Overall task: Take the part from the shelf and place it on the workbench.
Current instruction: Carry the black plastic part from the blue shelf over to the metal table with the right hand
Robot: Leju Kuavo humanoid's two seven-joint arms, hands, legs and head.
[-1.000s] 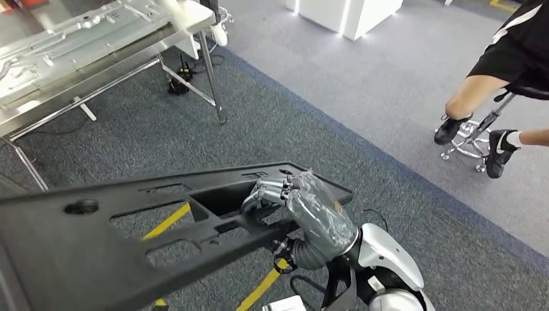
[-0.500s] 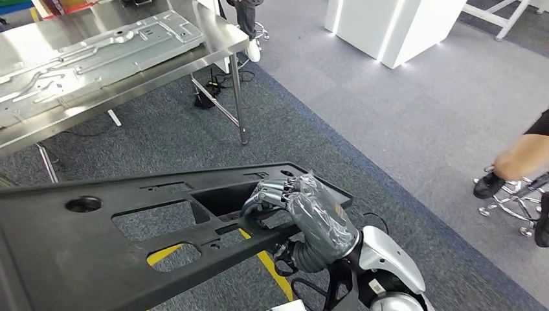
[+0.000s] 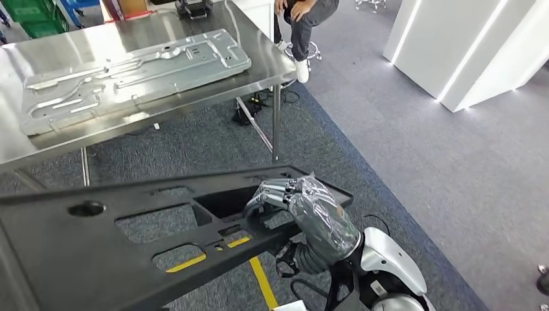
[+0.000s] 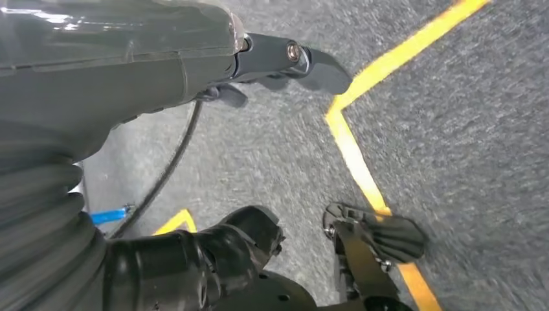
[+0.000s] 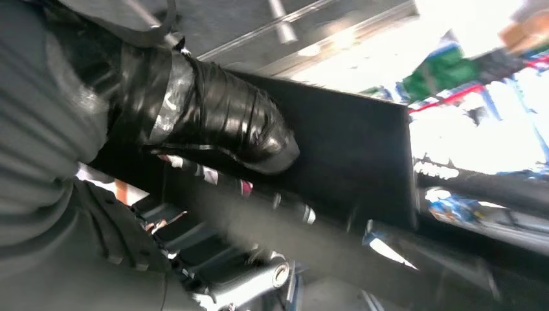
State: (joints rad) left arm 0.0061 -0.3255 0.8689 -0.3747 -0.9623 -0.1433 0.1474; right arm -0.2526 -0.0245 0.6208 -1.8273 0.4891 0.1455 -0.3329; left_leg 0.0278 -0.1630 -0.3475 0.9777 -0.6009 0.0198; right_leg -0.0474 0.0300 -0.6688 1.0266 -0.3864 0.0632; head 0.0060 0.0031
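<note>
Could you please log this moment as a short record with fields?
held part: large black plastic panel with cut-outs, carried above the carpet
right hand: right hand grips the panel through a cut-out
left hand: left hand over the floor; hold unclear
workbench: steel table ahead
on workbench: stamped metal sheet
floor: grey carpet, yellow tape line
bystander: seated person beyond the table

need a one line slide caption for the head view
Right hand grips the black part above carpet, facing a steel workbench that bears a metal panel.
</note>
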